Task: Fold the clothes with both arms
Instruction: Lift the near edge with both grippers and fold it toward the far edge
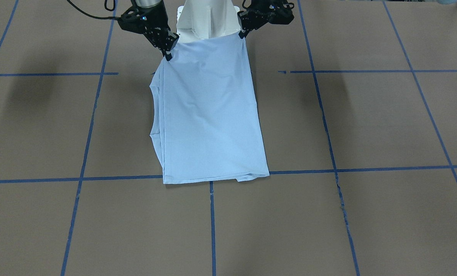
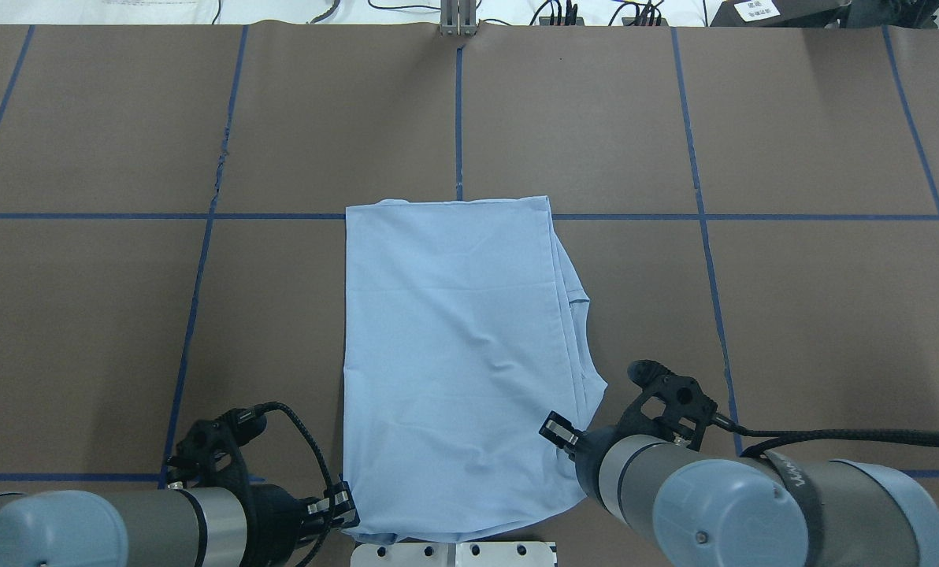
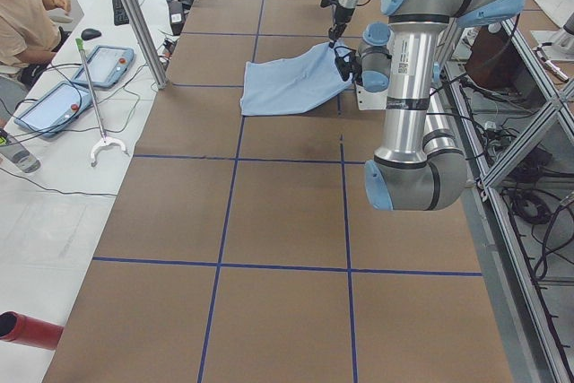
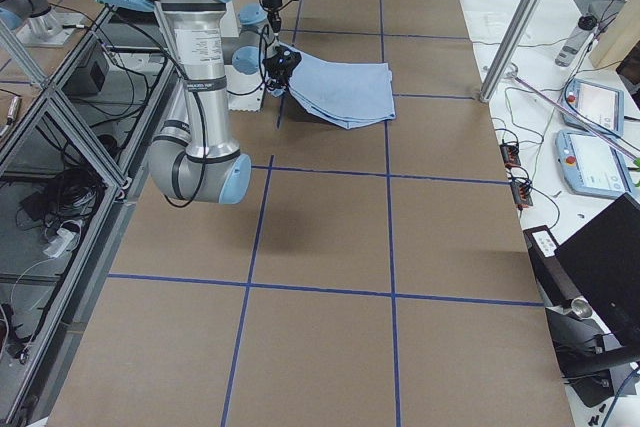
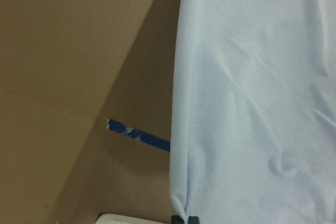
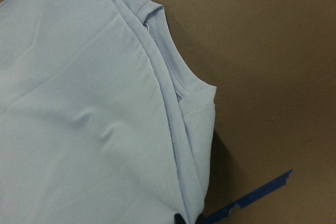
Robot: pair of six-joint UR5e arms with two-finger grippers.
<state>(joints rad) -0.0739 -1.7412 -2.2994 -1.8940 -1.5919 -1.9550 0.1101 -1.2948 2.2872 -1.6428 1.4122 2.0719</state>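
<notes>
Exterior front-facing view: T-shirt (image 1: 209,115), presumably soft, light and limp, lies folded lengthwise on table (image 1: 366,126), robot-side edge raised, its 2 corners pinched by closed left gripper (image 1: 243,35) and right gripper (image 1: 168,57), sensible holds.

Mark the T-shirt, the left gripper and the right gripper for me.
T-shirt (image 1: 209,115), exterior front-facing view, middle of the top layer.
left gripper (image 1: 243,35), exterior front-facing view, jaws' tips pinching a T-shirt corner.
right gripper (image 1: 168,57), exterior front-facing view, jaws' tips pinching the other corner.
</notes>
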